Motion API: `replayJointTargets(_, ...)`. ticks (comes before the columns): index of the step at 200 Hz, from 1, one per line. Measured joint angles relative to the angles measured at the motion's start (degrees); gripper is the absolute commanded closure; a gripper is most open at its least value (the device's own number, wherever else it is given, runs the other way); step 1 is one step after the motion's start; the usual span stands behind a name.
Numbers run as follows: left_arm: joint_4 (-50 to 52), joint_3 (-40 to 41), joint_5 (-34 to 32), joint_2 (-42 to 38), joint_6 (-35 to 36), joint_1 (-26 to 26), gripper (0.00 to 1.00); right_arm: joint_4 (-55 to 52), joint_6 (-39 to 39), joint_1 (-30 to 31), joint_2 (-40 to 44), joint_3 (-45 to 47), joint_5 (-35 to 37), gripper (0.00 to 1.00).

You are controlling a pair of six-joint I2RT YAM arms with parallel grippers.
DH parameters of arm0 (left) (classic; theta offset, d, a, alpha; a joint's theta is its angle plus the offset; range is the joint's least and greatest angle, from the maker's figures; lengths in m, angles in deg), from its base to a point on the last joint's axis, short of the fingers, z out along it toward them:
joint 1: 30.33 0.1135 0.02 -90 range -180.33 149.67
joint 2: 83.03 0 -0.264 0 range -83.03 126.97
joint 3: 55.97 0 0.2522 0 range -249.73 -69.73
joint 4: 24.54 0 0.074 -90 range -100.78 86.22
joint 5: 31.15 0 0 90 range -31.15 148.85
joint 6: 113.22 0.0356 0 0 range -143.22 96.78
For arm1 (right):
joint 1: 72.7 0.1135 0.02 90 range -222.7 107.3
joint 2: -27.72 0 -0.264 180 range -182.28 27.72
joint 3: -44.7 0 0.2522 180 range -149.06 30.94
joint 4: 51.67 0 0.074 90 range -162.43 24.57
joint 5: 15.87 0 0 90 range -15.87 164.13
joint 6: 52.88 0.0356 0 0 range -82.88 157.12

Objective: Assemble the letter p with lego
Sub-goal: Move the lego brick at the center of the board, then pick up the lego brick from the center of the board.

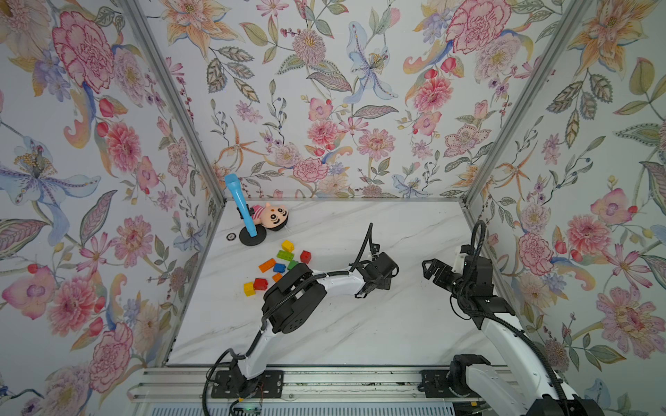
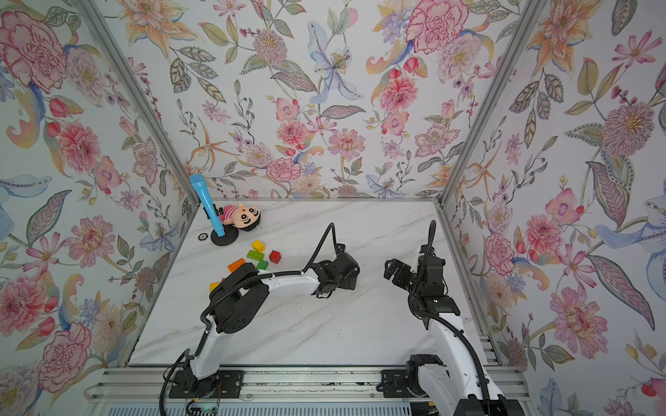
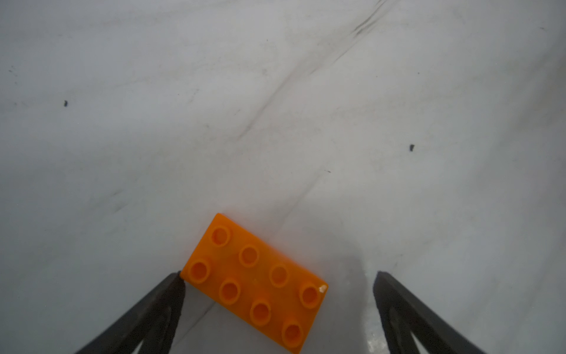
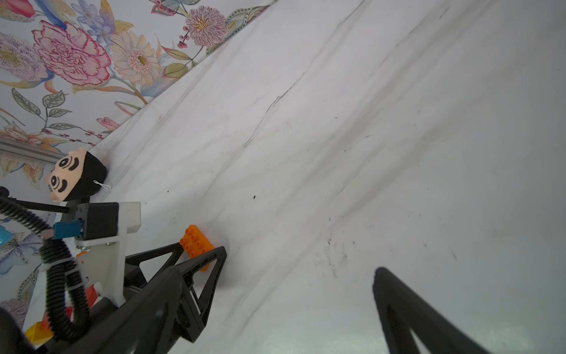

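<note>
**STATUS: ASSEMBLY AT ITS START, FIRST BRICK BETWEEN OPEN FINGERS**

**Progress.** Judge the task as barely begun. No two bricks appear joined, and no stem or loop of the letter shows anywhere on the desk [image 1: 360, 335]. The loose bricks [image 1: 279, 268] (red, orange, yellow, green and blue) lie scattered toward the far left corner of the desk, just in front of the doll [image 1: 272, 216]. Building the whole letter is left to do.

**Brick position.** One orange brick [image 3: 254, 282] lies apart from the rest, near the middle of the desk. It rests flat with its studs up. The left gripper [image 3: 279, 275] covers it in both top views, so check it in the wrist views.

**Left fingers.** They are spread wide and grasp nothing. The brick sits skewed in the gap between them. One corner meets, or very nearly meets, the tip of one finger, while bare desk separates it from the opposite finger.

**Right fingers.** The right gripper [image 1: 429, 271] hangs near the right edge of the desk, released and empty, well apart from every brick.
</note>
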Motion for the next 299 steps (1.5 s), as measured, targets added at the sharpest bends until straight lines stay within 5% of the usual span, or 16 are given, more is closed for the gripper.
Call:
replayJointTargets(57, -4.76, 26.10, -0.70, -26.36, 0.55, 2.32, 0.01, -3.28, -5.60, 13.07, -15.41, -7.48, 2.21, 0.00)
replayJointTargets(96, -9.49, 40.17, -3.06, -47.36, 0.50, 10.82, 0.01, -5.92, -8.61, 23.78, -29.46, -16.83, 6.84, 0.00)
replayJointTargets(134, -9.66, 50.21, -5.18, -59.17, 0.48, 17.97, 0.01, -9.03, -10.78, 29.09, -39.98, -24.17, 11.89, 0.01)
replayJointTargets(208, -9.77, 53.92, -6.78, -65.44, 0.55, 22.99, 0.01, -15.15, -13.29, 33.92, -49.00, -30.49, 19.96, 0.03)
replayJointTargets(299, -8.87, 54.60, -6.91, -65.42, 0.92, 23.56, 0.01, -17.44, -13.53, 31.74, -50.42, -32.35, 26.25, 0.05)
